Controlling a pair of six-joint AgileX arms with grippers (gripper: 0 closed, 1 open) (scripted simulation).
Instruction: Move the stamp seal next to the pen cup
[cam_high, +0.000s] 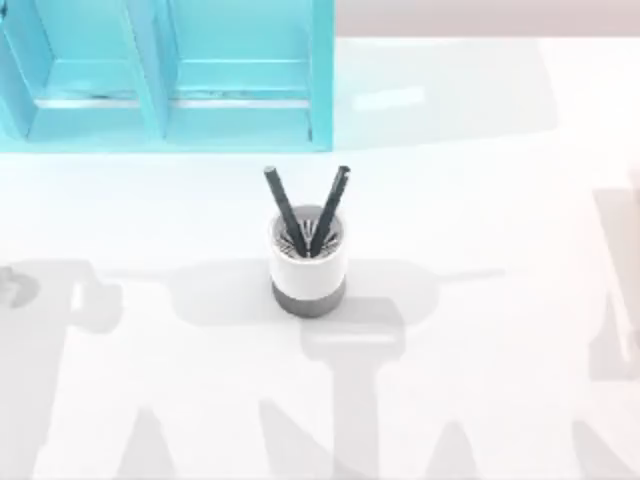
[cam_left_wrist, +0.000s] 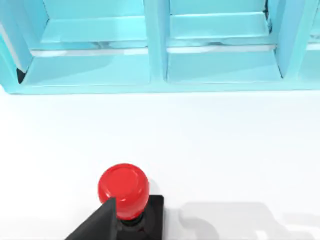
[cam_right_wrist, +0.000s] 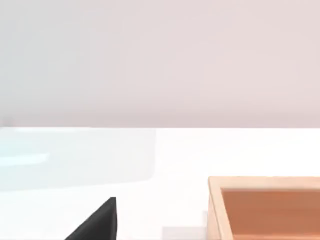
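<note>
At the worktop (cam_high: 480, 330) centre you see the white-and-grey cylindrical pen cup (cam_high: 308, 268). Your left end effector (cam_left_wrist: 107, 220) hangs beside the red-knobbed, black-based stamp seal (cam_left_wrist: 125, 192); whether its fingers are apart, you cannot tell.

No legible text or markings anywhere.

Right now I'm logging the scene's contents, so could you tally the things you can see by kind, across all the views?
Pen cup: 1
Pens: 2
Stamp seal: 1
Turquoise shelf unit: 1
Wooden box: 1
Total: 6
</note>
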